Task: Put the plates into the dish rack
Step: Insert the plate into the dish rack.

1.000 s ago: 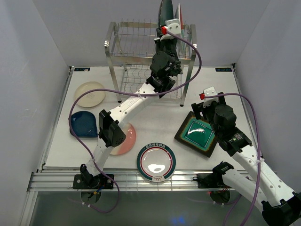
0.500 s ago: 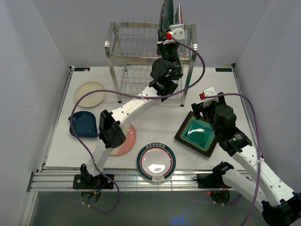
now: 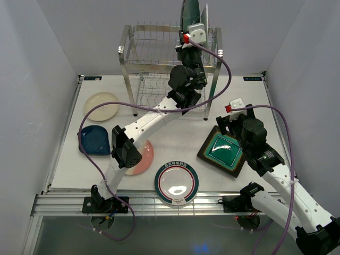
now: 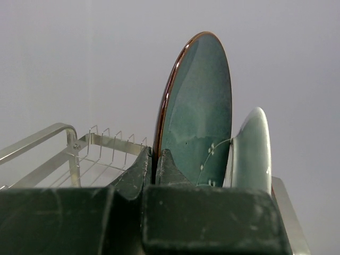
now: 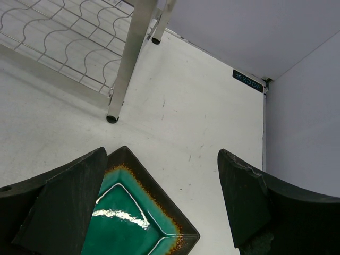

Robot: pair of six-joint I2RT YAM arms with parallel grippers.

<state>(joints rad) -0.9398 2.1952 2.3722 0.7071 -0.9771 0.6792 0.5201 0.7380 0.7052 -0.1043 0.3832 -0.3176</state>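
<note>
Five plates lie flat on the counter (image 3: 180, 142), judged to be waiting their turn. Nearest the arms' bases is the white plate with a green-red rim (image 3: 176, 184). Behind it come the pink plate (image 3: 146, 158), partly hidden under the left arm (image 3: 143, 121), the dark blue plate (image 3: 94, 139) and, further back on the left, the cream plate (image 3: 102, 105).

On the right, the square green plate (image 3: 223, 153) lies flat under the right jaws. They are spread wide, one finger to each side above the plate and not touching it. That reads as a pose ready for a later pick, not a grip.

Further back the left arm reaches up over the dish rack (image 3: 154, 50). The left jaws are pressed together on the lower rim of the dark teal plate (image 4: 199, 101), pinching it. They hold it upright and edge-on above the top tier, probably because only a plate standing on its rim can drop between the slot wires. Whether its bottom edge is already seated in a slot is hidden by the fingers.

Just beside it, on its right, a pale plate (image 4: 251, 149) stands upright in the rack, so the teal one seems meant for the neighbouring slot
</note>
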